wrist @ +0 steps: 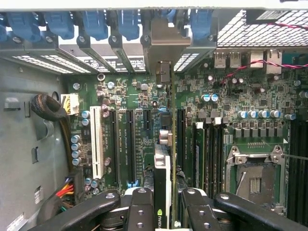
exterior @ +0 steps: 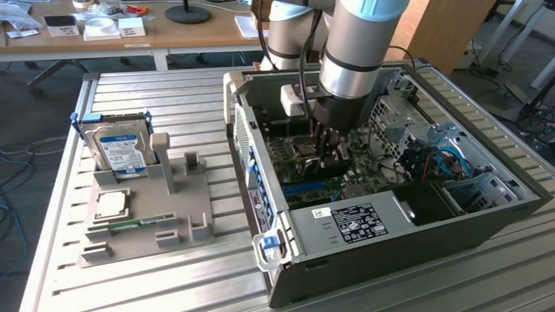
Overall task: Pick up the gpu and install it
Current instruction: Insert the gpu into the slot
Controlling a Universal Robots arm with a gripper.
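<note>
I am looking down past the fingers [wrist: 162, 211], which are clamping the gpu [wrist: 162, 168] edge-on between them; the card is standing upright over the motherboard [wrist: 139, 101], running toward the rear bracket slots with their blue clips [wrist: 96, 24]. On one side of the card the white expansion slot [wrist: 96, 139] and the black slots are lying bare; on the other the empty processor socket [wrist: 255, 171] is showing.

In the exterior view I am holding the arm [exterior: 360, 45] over the open computer case [exterior: 485, 214], reaching down into its middle, the fingers [exterior: 328, 153] gripping the card just above the board. The power supply with its white label [exterior: 354, 221] is sitting at about six o'clock from the fingers. At nine o'clock, well apart from the case, the grey parts tray [exterior: 195, 214] is resting on the slatted metal surface [exterior: 156, 97], carrying the blue-labelled hard drive [exterior: 119, 151], a processor chip [exterior: 113, 205] and a green memory stick [exterior: 130, 224]. Farther back, at about eleven o'clock, a wooden desk [exterior: 130, 39] is standing.
</note>
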